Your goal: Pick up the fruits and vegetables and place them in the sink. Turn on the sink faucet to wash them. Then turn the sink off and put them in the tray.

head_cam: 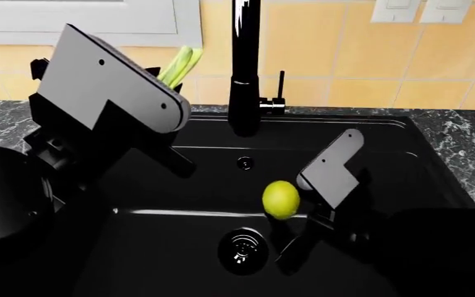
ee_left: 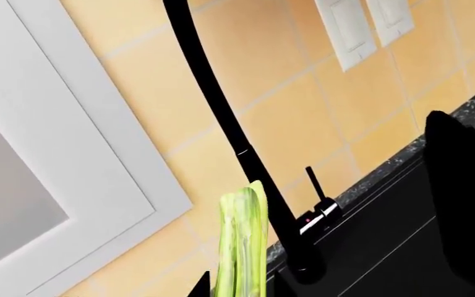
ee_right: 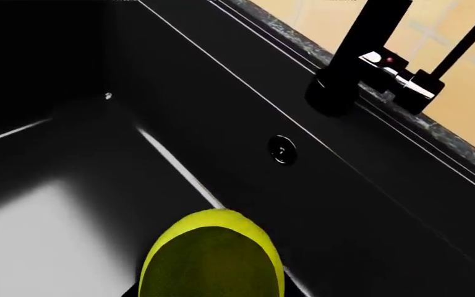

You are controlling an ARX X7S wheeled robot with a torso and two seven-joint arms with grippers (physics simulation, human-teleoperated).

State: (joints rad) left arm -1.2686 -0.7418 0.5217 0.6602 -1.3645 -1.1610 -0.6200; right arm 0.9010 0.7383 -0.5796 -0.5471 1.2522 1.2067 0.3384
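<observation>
A bundle of light-green stalks [head_cam: 179, 65] is held upright in the left gripper [head_cam: 165, 83], closed on it, above the sink's [head_cam: 435, 173] far-left rim, left of the black faucet [head_cam: 244, 68]. A yellow-green fruit [head_cam: 281, 199] is gripped by the right gripper [head_cam: 297, 204] inside the basin, above the round drain [head_cam: 243, 250].
</observation>
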